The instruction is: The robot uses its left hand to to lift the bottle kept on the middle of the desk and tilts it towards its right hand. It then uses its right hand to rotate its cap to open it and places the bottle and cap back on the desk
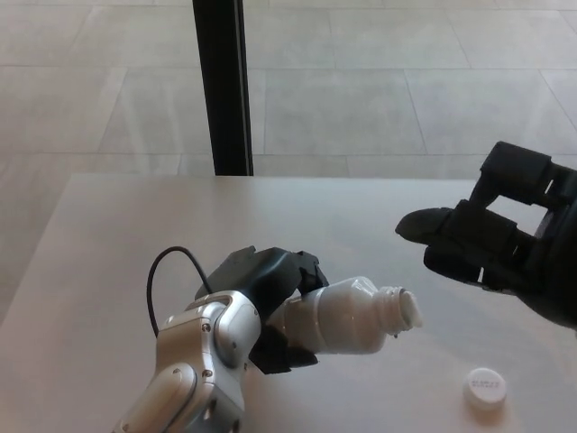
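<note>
My left hand (261,293) is shut on a white plastic bottle (347,315), which it holds above the desk (135,225) on its side with the neck toward the right. The bottle's threaded mouth (405,309) is bare. Its white cap (484,388) lies flat on the desk at the lower right, apart from both hands. My right hand (491,244) hovers to the upper right of the bottle's mouth, open, with nothing in its fingers.
A black vertical post (223,86) stands behind the desk's far edge. Beyond it is a tiled floor (406,90). A thin black cable (162,275) loops up from my left wrist.
</note>
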